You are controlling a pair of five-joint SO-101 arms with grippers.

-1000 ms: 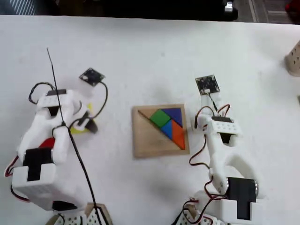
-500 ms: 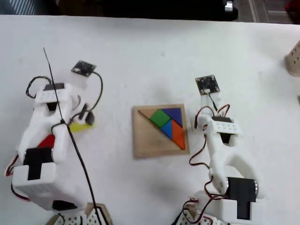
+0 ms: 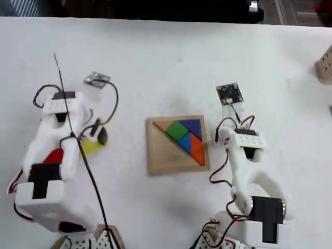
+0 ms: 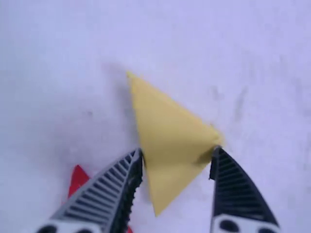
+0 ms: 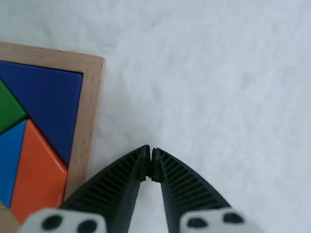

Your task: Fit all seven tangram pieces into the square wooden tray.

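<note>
The square wooden tray (image 3: 165, 155) lies mid-table and holds a green square (image 3: 177, 129), a dark blue triangle (image 3: 193, 126), a light blue piece (image 3: 184, 143) and an orange piece (image 3: 197, 148). Its near-left half is bare wood. A yellow triangle (image 4: 170, 141) lies on the table left of the tray, and my left gripper (image 4: 177, 155) is shut on it, one finger against each side. The yellow triangle (image 3: 92, 147) pokes out beside the left gripper (image 3: 98, 137). A red piece (image 3: 54, 155) lies partly under that arm. My right gripper (image 5: 151, 162) is shut on nothing beside the tray's rim (image 5: 92, 97).
A thin black cable (image 3: 78, 140) runs across the left arm. A beige perforated object (image 3: 326, 65) stands at the far right edge. White table stretches behind the tray and between the arms.
The left arm swung its wrist left and back, then came nearer; the yellow triangle shifted slightly toward the front and right with it. The right arm and the tray stayed put.
</note>
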